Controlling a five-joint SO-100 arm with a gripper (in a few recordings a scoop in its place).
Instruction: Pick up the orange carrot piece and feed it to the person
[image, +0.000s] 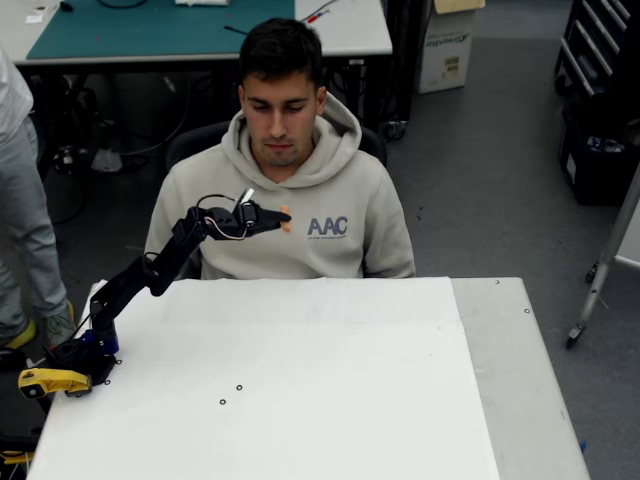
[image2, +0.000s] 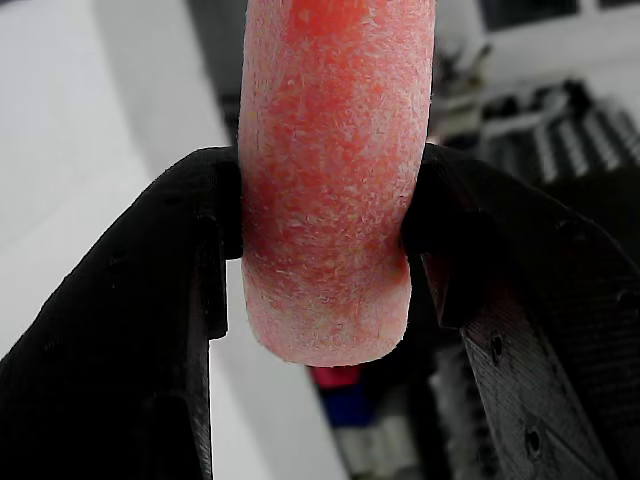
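The orange carrot piece is a small stubby cylinder held in the air in front of the person's chest in the overhead view. My black gripper is shut on it, reaching out from the arm at the table's left. The person, dark-haired in a beige hoodie with "AAC" on the chest, sits behind the white table and looks down toward the carrot. In the wrist view the carrot piece stands upright and fills the middle, pinched between the two black fingers.
The white table spreads below the arm, whose base sits at its left edge beside a yellow clamp. Another figure in grey stands at the far left. A teal-topped desk is behind the person.
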